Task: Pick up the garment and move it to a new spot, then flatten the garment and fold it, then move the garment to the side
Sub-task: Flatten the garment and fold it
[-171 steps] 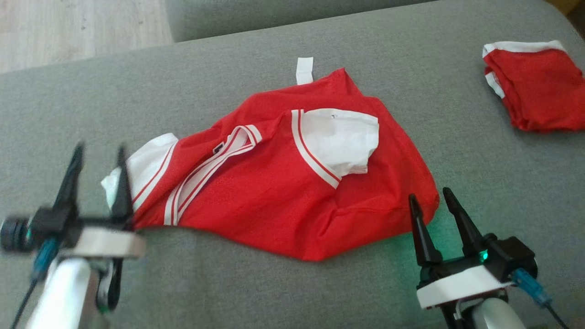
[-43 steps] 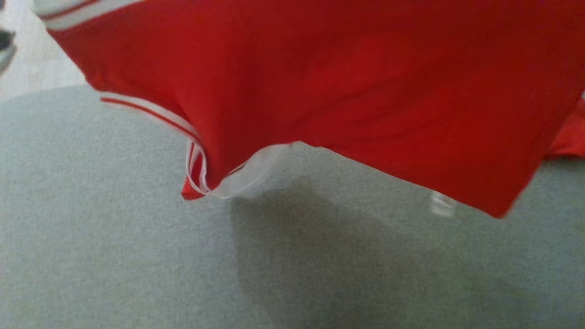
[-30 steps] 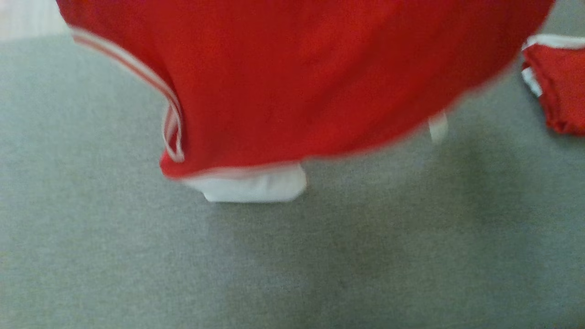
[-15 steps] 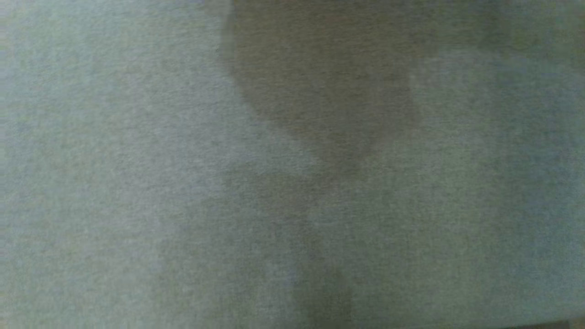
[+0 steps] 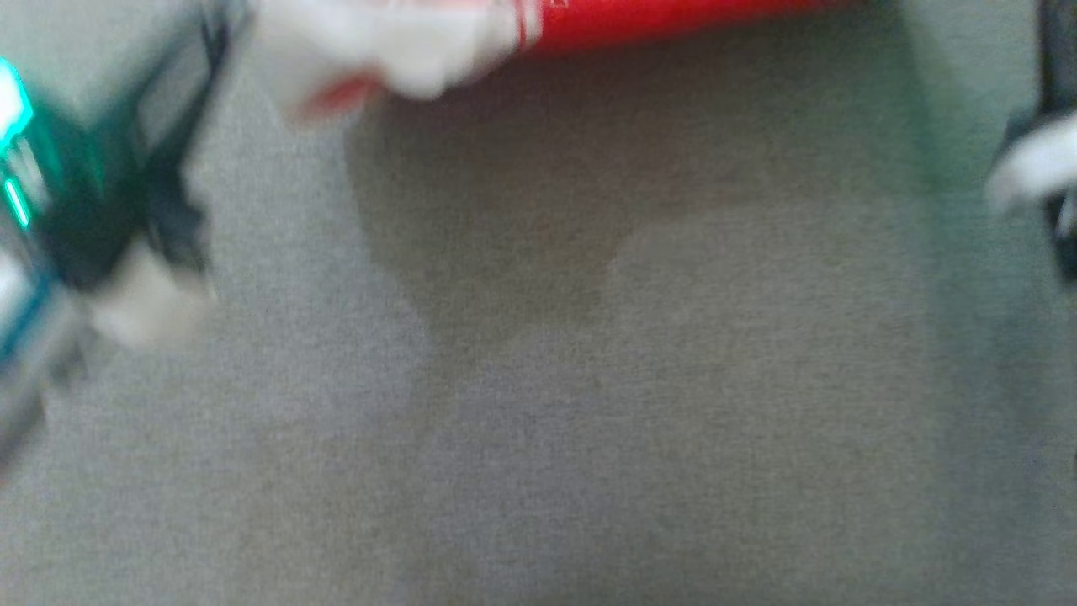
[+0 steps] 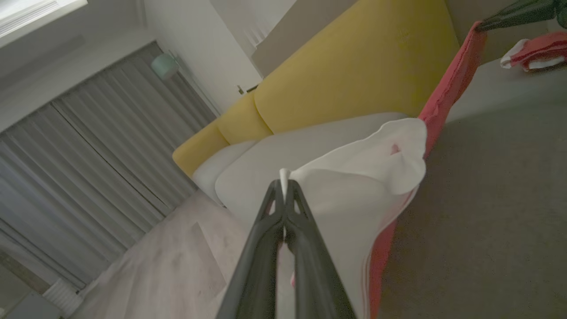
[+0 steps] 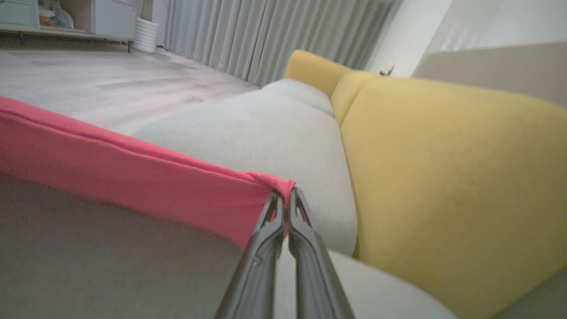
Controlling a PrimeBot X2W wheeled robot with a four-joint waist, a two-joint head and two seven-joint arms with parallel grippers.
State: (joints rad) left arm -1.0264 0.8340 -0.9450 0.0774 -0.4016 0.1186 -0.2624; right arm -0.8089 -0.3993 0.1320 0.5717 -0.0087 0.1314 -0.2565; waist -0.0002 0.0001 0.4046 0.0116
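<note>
The garment (image 5: 673, 21), a red shirt with white striped sleeves, hangs stretched above the grey cushion (image 5: 589, 404), blurred along the top of the head view. My left gripper (image 6: 283, 186) is shut on the edge of a white sleeve (image 6: 354, 186); the head view shows it blurred at the upper left (image 5: 214, 42). My right gripper (image 7: 284, 195) is shut on a red corner of the garment (image 7: 133, 173), and it appears at the right edge of the head view (image 5: 1053, 59). In the left wrist view the red cloth (image 6: 447, 93) runs taut up to the right gripper (image 6: 483, 24).
A second red and white garment (image 6: 536, 51) lies folded on the cushion, beyond the right gripper. The yellow sofa back (image 7: 443, 177) rises behind the cushions. Wooden floor (image 7: 88, 79) and grey curtains (image 6: 88, 177) lie past the cushion's edge.
The head camera has shifted. The garment was raised in front of it, left the picture, and now shows along the top edge with both grippers back in sight.
</note>
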